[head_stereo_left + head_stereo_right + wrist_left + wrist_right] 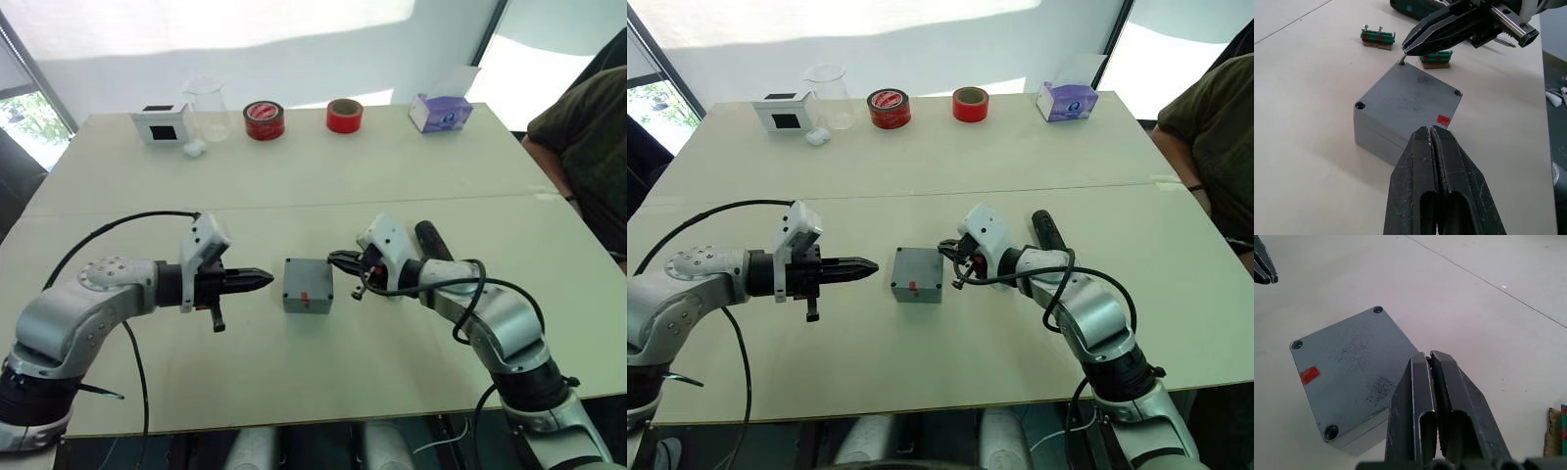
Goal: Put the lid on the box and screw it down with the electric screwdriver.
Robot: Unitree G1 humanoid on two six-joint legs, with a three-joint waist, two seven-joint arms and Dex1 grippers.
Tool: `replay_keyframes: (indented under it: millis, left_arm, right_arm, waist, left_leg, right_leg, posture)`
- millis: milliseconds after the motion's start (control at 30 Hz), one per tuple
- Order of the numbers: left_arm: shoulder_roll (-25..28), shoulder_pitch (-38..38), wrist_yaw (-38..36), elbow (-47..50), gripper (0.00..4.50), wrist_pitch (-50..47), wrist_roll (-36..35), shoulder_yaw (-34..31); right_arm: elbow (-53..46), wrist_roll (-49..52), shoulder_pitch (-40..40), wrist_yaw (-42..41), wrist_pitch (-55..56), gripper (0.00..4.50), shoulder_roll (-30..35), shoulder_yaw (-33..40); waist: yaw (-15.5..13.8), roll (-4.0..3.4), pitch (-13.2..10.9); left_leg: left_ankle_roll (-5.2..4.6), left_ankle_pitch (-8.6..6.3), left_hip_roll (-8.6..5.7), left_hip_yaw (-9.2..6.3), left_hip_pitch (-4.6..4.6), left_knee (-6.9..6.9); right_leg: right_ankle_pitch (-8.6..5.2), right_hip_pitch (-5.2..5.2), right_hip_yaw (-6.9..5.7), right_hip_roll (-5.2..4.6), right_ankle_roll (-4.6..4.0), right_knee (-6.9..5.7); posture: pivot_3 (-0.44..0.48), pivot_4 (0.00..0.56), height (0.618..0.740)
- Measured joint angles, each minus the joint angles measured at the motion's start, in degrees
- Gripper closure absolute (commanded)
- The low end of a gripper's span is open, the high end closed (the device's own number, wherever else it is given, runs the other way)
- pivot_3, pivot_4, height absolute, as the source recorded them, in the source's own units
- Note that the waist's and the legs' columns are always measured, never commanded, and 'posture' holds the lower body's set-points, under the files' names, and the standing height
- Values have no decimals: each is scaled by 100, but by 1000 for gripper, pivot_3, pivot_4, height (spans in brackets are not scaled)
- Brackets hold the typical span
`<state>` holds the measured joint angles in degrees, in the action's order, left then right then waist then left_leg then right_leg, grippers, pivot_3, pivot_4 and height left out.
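The lid (1409,100) sat on the box (308,286) mid-table, between both tools. The right tool (1406,48), pinched shut on a small screw, hovered at a far corner hole; misalignment could drop it. The left tool (265,280) was closed, empty.

The box (308,285) sits on the near half of the table (392,166), the lid (1410,95) on top of it. The left pincer (263,280) lies just left of it, the right pincer (338,258) just right. The electric screwdriver (432,241) lies further right. Along the far edge stand a white box (162,122), a beaker (207,108), two tape rolls (264,119) and a tissue box (440,112).
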<state>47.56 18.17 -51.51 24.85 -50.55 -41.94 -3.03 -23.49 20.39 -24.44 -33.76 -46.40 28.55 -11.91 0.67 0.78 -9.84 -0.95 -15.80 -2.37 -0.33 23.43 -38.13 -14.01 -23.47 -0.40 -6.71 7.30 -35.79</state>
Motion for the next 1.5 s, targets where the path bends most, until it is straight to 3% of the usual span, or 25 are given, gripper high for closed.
replay_keyframes:
  millis: [1200, 1300, 1500]
  left_arm:
    - [-146, 2, -16, -4, 4500, 13, 18, 2]
    - [-147, 0, -10, -2, 4500, 13, 17, 2]
    - [-160, -27, -6, -1, 4500, 14, 11, 1]
  right_arm:
    - [229, -163, -28, -52, 26, 4432, -28, -21]
    - [240, -168, -29, -59, 43, 3778, -29, -21]
    - [241, -154, -29, -67, 20, 1614, -36, -20]
  waist:
    - [-5, 0, 0]
    - [-5, 0, 0]
    - [-3, 0, 0]
  left_leg:
    - [0, 0, 0, 0, 0, 0]
    - [0, 0, 0, 0, 0, 0]
    - [0, 0, 0, 0, 0, 0]
  right_leg:
    - [0, 0, 0, 0, 0, 0]
    - [0, 0, 0, -1, 0, 1]
    - [0, 0, 0, 0, 0, 1]
  posture:
    - [0, 150, 740]
    - [0, 150, 740]
    - [0, 150, 740]
